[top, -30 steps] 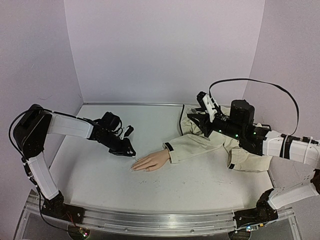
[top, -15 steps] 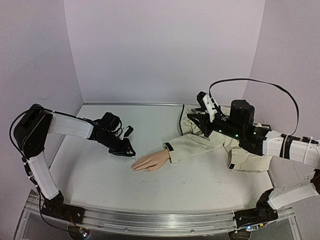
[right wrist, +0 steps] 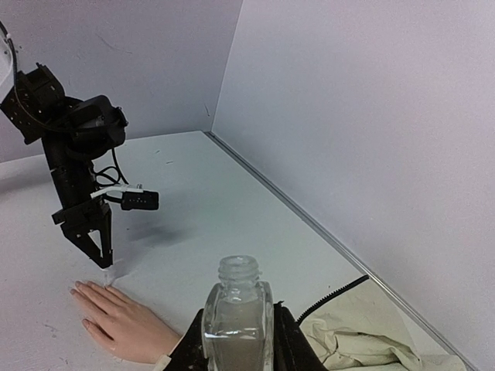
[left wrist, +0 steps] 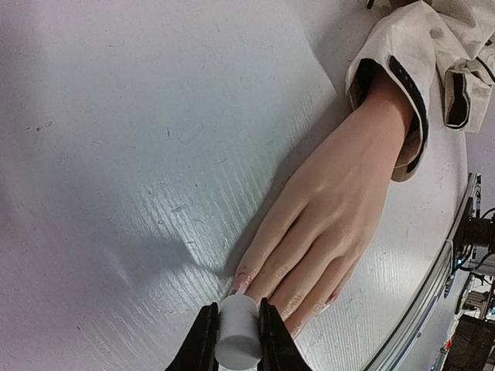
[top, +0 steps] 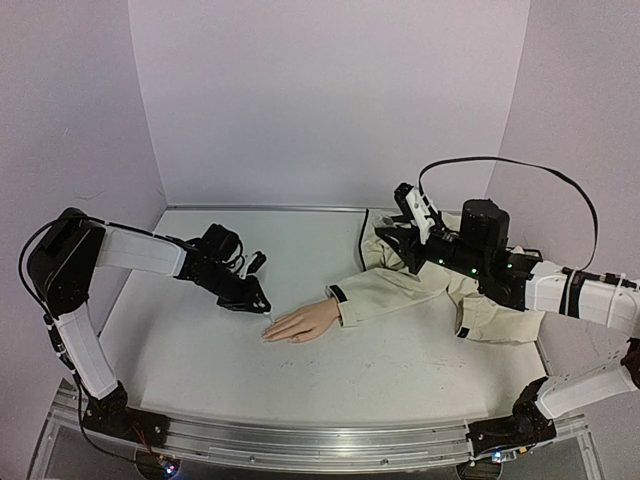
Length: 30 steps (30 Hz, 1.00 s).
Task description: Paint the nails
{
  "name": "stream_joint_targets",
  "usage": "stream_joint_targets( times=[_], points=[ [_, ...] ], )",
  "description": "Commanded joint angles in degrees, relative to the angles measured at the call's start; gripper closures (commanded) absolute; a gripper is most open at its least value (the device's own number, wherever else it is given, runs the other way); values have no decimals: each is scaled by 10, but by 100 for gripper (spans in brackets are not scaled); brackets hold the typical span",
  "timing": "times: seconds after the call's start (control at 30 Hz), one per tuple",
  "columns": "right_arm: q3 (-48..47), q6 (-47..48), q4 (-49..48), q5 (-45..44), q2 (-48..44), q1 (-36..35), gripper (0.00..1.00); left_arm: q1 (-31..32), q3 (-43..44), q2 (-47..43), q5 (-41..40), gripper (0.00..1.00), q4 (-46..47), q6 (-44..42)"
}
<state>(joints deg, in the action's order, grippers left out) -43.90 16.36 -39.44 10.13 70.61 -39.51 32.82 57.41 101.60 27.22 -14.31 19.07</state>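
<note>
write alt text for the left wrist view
The left tool grips a white cylinder close by the nails of a mannequin hand. The hand lies flat on a white table, emerging from a beige sleeve.

Legible text, labels, brands, numbers, signs: none. No lettering or numerals can be read on any surface in the three views.
</note>
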Motion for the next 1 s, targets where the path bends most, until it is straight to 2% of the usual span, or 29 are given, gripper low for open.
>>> stream_joint_targets(
  times=[0.0,0.97],
  points=[
    [-21,-11,-48,12,-3,4,100,-3,15,8,18,100,19,-5],
    [-22,-14,-48,17,-1,4,100,-3,2,4,5,100,11,-3]
  ],
)
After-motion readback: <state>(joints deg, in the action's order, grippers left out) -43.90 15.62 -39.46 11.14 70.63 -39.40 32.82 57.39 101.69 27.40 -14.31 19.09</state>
